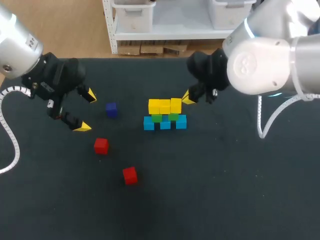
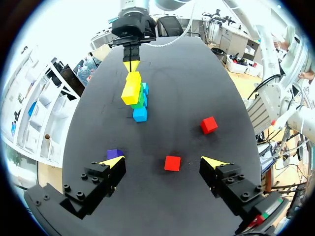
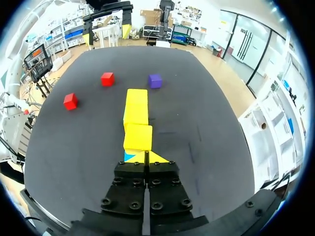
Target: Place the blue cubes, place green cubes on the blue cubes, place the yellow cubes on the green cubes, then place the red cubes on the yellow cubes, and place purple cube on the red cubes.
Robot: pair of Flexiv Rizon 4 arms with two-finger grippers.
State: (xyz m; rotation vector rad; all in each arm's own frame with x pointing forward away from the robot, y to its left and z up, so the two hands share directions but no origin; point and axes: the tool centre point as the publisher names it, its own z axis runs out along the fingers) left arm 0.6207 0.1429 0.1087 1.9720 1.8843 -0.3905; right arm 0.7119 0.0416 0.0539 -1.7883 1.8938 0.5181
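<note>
Right jaws clenched empty just beside stack, left jaws held spread, red cubes and purple cube scattered apart from stack

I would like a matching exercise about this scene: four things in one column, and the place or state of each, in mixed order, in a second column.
Column 1
1. purple cube
2. yellow cubes
3. left claw
4. right claw

Column 2
A. shut, empty
B. open, empty
C. on the green cubes
D. lying alone, not stacked

Pairs: 1-D, 2-C, 3-B, 4-A
</note>
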